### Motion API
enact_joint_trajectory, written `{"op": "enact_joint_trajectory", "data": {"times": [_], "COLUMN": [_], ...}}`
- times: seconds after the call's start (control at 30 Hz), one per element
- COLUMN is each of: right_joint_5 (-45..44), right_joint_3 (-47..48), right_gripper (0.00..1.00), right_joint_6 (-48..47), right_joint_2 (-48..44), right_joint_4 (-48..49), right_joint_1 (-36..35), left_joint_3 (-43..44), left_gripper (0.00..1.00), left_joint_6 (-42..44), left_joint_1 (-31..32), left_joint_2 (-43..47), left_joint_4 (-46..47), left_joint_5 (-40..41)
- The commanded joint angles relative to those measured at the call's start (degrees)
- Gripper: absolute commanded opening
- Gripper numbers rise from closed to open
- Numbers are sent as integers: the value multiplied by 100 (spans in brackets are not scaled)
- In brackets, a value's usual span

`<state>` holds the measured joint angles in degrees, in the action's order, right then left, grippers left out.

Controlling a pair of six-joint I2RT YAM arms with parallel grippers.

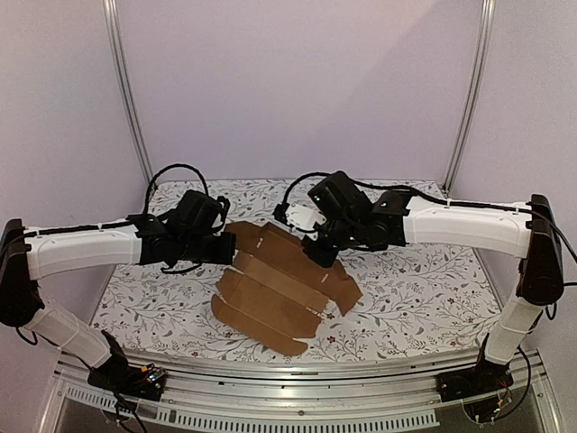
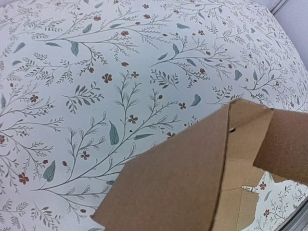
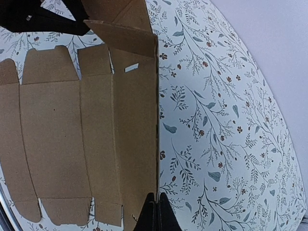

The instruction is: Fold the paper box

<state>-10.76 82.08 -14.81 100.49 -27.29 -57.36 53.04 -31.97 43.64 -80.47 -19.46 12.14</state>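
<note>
Two grippers work on one sheet. The paper box lies mid-worktop as a die-cut blank. Its near panels lie flat on the floral cover and its far panel stands up along a crease.

Right gripper: fingertips fully together partway along the raised panel, right on its upper edge, apparently pinching it.

Left gripper: at the sheet's left end. Its fingers do not show in the left wrist view, which has only cardboard close to the lens. It is closed, but I cannot tell whether any cardboard sits between the jaws.

Risks, judged from here:
- The right pinch sits partway along a thin edge. A pull off the crease line could let the panel slip out and drop flat.
- Nothing visibly pins the near panels. A hard lift or push may drag the whole blank across the worktop instead of bending it.
- If the two arms move out of step, the board could buckle between creases or bend off the scored line.
- The end flaps and tabs hang loose and could catch under a panel as it turns.

Containers: only the box-to-be, with no walls closed yet. Nothing lies in it or on it.
</note>
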Motion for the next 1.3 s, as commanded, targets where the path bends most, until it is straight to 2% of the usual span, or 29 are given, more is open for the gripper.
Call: {"op": "enact_joint_trajectory", "data": {"times": [0.0, 0.2, 0.7, 1.27], "right_joint_5": [260, 285, 317, 226], "right_joint_3": [-95, -96, -96, -88], "right_gripper": [0, 0, 0, 0], "right_joint_6": [183, 262, 473, 644], "right_joint_2": [-86, -158, -312, -329], "right_joint_4": [132, 141, 163, 259], "right_joint_1": [-37, -32, -38, -31], "left_joint_3": [-142, -266, -563, -610], "left_gripper": [0, 0, 0, 0], "left_joint_6": [18, 77, 42, 55], "left_joint_1": [-75, -83, -83, -83], "left_joint_2": [2, -48, -238, -252], "left_joint_4": [480, 557, 770, 1282], "left_joint_5": [363, 715, 644, -362]}}
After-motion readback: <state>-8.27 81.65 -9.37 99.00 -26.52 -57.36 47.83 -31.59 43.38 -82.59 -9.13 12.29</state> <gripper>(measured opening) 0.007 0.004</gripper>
